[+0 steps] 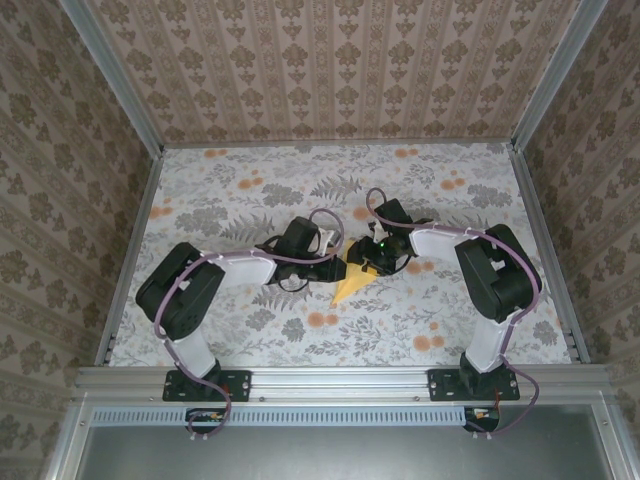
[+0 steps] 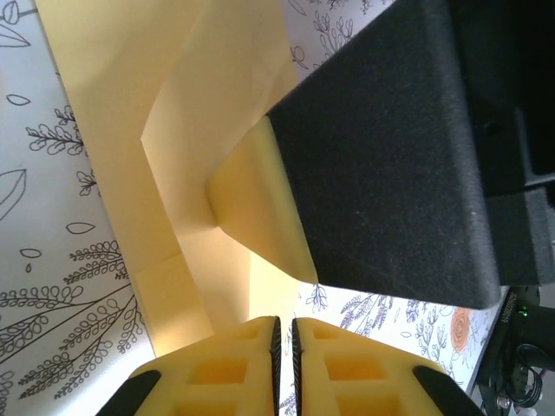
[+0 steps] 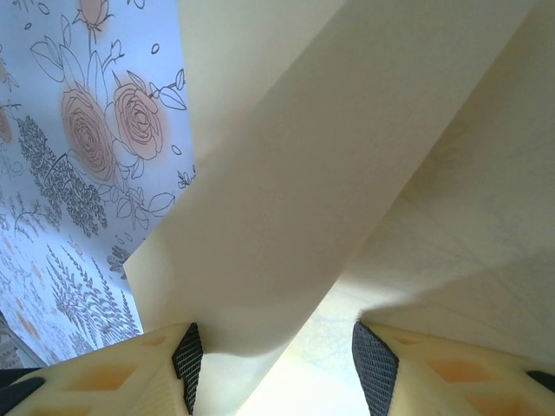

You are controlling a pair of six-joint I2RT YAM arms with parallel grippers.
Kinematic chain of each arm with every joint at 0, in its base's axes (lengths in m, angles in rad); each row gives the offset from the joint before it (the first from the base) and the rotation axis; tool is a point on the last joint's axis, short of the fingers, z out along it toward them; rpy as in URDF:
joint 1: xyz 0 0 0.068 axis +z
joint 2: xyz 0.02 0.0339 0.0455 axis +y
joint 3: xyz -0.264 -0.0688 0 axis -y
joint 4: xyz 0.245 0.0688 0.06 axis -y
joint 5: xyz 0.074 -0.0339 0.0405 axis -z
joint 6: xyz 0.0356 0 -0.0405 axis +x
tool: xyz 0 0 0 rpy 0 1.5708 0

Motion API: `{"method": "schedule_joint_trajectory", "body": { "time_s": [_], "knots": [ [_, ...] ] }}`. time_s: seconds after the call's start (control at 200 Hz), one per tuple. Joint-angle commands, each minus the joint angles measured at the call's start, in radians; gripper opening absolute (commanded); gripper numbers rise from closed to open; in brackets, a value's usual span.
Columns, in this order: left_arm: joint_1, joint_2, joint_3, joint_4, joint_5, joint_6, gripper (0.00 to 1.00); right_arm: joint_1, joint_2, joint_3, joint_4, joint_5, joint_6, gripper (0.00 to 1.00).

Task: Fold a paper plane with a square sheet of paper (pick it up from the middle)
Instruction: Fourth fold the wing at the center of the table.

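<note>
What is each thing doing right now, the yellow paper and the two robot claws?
paper: folded to a point, lying on the table, one flap raised.
left gripper: shut, at the paper's edge; whether it pinches the paper is not clear.
right gripper: open, astride the raised flap.

black-and-white arms [image 1: 240,268], purple cables [image 1: 338,232]
</note>
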Motion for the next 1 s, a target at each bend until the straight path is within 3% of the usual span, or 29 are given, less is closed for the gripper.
{"method": "schedule_joint_trajectory", "body": {
  "time_s": [0.0, 0.675, 0.995],
  "knots": [
    [-0.001, 0.022, 0.033, -0.021, 0.004, 0.004, 0.14, -0.002, 0.093, -0.041, -0.12, 0.15, -0.024, 0.56],
    [0.0, 0.089, 0.056, -0.023, 0.012, -0.015, 0.11, 0.002, 0.162, -0.012, -0.189, 0.197, -0.041, 0.5],
    [0.001, 0.107, 0.065, -0.054, -0.01, -0.012, 0.09, 0.012, 0.179, 0.001, -0.203, 0.212, -0.045, 0.52]
  ]
}}
